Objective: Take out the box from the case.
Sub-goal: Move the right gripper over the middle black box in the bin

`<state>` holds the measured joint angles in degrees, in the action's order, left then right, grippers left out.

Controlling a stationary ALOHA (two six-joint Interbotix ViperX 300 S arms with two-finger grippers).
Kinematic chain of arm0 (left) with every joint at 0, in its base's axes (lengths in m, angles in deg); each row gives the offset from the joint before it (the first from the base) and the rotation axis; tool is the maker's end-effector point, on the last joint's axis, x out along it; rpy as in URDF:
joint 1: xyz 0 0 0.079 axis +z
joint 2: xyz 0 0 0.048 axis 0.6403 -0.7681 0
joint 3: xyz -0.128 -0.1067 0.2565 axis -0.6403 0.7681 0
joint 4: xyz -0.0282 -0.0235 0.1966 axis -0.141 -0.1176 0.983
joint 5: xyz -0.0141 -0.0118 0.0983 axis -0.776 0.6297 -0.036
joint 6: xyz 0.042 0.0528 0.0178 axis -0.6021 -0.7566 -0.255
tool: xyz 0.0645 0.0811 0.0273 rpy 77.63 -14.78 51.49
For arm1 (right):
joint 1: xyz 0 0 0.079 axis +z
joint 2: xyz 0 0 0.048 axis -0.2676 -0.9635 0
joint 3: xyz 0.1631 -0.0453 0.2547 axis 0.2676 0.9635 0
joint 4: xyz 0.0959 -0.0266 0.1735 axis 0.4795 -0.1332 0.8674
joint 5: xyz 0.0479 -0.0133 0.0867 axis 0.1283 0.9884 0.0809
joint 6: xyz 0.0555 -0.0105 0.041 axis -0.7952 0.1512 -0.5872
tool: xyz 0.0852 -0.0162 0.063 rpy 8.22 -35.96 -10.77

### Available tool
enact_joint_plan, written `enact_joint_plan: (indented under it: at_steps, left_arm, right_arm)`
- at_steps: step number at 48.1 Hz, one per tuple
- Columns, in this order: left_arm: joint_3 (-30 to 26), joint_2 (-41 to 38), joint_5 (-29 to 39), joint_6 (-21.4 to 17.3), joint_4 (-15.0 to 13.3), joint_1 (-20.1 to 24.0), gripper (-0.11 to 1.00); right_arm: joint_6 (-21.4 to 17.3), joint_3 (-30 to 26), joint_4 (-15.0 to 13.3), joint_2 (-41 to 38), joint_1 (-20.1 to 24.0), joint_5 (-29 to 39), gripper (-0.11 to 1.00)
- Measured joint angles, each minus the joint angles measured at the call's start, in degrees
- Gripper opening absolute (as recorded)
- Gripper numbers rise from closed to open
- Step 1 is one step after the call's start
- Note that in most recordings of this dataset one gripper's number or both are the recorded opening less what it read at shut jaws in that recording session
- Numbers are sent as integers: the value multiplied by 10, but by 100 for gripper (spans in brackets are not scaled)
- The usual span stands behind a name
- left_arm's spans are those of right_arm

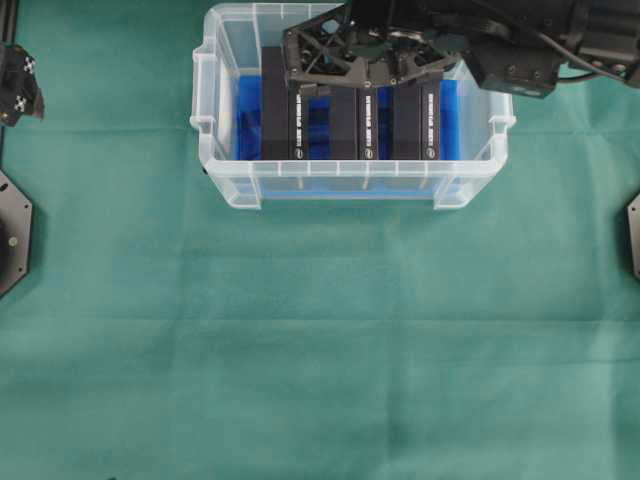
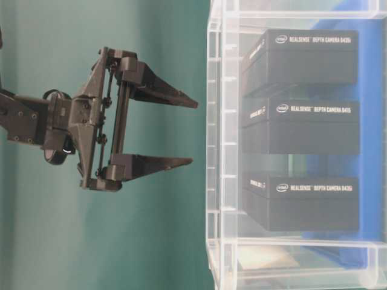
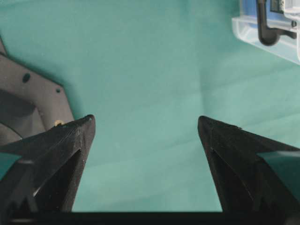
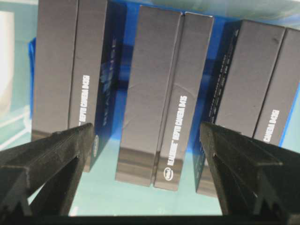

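The case (image 1: 350,180) is a clear plastic bin at the top middle of the green table, with a blue cloth (image 1: 248,120) on its bottom. Three black boxes stand side by side inside it: left (image 1: 277,105), middle (image 1: 345,125) and right (image 1: 417,120). My right gripper (image 4: 146,126) hovers open above the case, apart from it, with the middle box (image 4: 164,93) showing in line between its fingers and nothing held. From the table-level view it (image 2: 193,133) stands clear outside the rim. Far to the left, my left gripper (image 3: 145,124) is open over bare cloth.
A green cloth (image 1: 320,350) covers the table. Black base plates sit at the left edge (image 1: 10,230) and the right edge (image 1: 632,235). In the left wrist view a corner of the case (image 3: 243,28) shows at the upper right.
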<state>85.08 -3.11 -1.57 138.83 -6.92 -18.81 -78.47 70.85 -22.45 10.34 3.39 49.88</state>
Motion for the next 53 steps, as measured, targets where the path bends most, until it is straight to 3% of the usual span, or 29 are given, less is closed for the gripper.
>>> enact_joint_plan:
  at_steps: [53]
  left_arm:
    - [0, 0, -1, -1, 0, 1, 90]
  right_arm:
    - [0, -1, 0, -3, 3, 11, 95]
